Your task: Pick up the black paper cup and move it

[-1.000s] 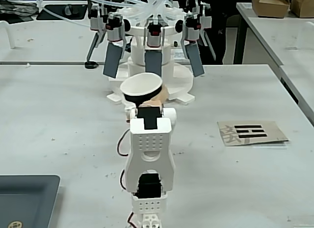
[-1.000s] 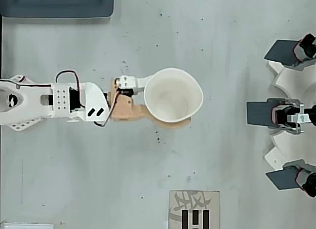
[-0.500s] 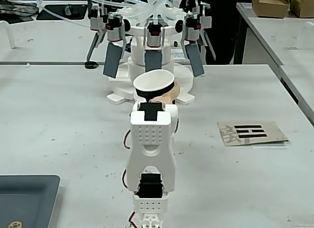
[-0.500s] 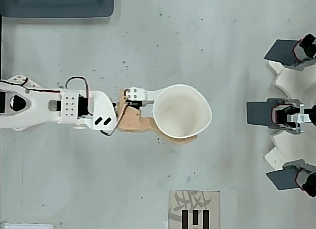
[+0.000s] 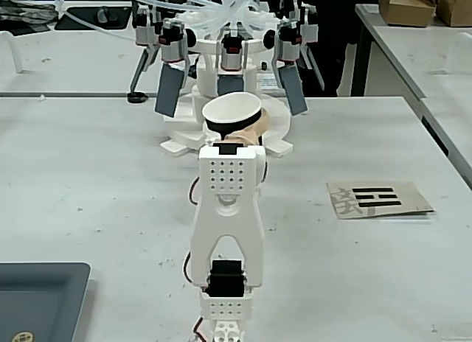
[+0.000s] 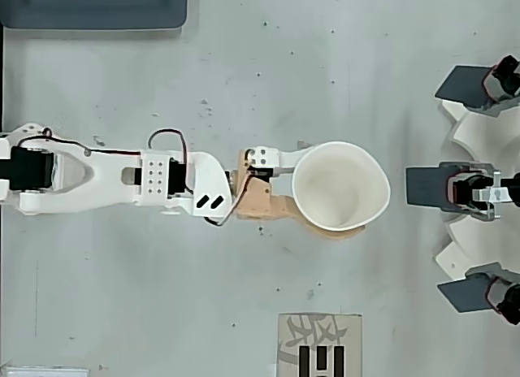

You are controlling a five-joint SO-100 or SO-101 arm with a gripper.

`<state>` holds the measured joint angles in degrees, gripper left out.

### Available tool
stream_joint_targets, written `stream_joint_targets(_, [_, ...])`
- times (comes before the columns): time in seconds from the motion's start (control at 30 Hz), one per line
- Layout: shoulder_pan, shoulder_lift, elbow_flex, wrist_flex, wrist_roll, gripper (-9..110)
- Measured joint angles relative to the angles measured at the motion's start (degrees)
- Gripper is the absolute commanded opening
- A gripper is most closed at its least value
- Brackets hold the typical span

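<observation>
1. Overhead view: the white arm reaches from the left edge toward the right, across the pale, speckled worktop.
2. The black paper cup sits at the arm's tip, mouth up, its white inside facing the camera. Its rim is squeezed out of round.
3. The fingers close on the cup: the white one lies along the cup's upper left side and the tan one against its lower left side, pressing its wall.
4. In the fixed view the cup shows above the arm's perforated white head, tilted, its black band under the white rim. Whether its base touches the worktop cannot be told.
5. Just beyond the cup stands a white fixture carrying dark grey paddles and clear tubing.
6. A printed card with black bars lies flat, right of the arm in the fixed view.
7. A dark grey tray sits at the lower left corner of the fixed view.
</observation>
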<state>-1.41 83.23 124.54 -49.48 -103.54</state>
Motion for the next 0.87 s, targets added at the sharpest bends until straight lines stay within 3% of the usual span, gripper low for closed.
stream_joint_targets(0.87, [0.0,-5.0,-6.2,0.4,0.4,9])
